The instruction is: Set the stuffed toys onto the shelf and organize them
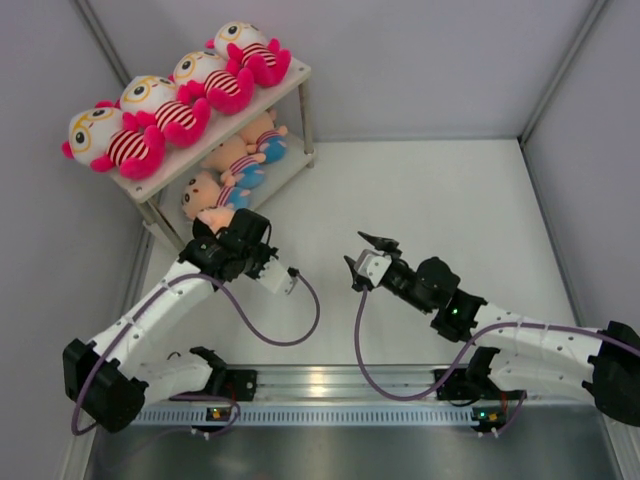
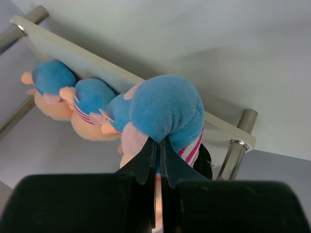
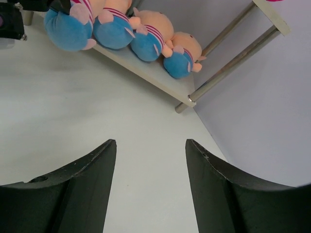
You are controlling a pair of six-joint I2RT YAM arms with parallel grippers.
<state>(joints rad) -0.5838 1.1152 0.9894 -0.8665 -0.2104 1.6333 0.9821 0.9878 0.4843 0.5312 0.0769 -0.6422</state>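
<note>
The peach-faced doll (image 2: 165, 109) in blue pants sits at the near end of the shelf's lower board (image 2: 97, 70). My left gripper (image 2: 159, 145) is clenched on it, fingertips pinched into the plush just under its blue seat. It presses against the next doll (image 2: 119, 111) in the row. Two more dolls (image 2: 92, 94) (image 2: 51, 77) lie beyond, all four with their blue bottoms toward the front edge. I cannot tell whether the held doll's weight is on the board. A metal leg (image 2: 235, 155) stands just beside it at the board's corner.

On the upper board (image 1: 185, 160) four white-headed pink toys (image 1: 160, 105) sit side by side, filling it end to end.

My right gripper (image 3: 150, 145) is released, fingers spread with nothing between them. It hangs over the white table (image 1: 430, 190), well apart from the shelf and pointed toward its lower tier.

The shelf stands angled in the far left corner, close to the grey walls (image 1: 420, 60). The table runs from it across to the right wall. Purple cables (image 1: 290, 335) loop from both arms to the rail (image 1: 340, 385) at the near edge.
</note>
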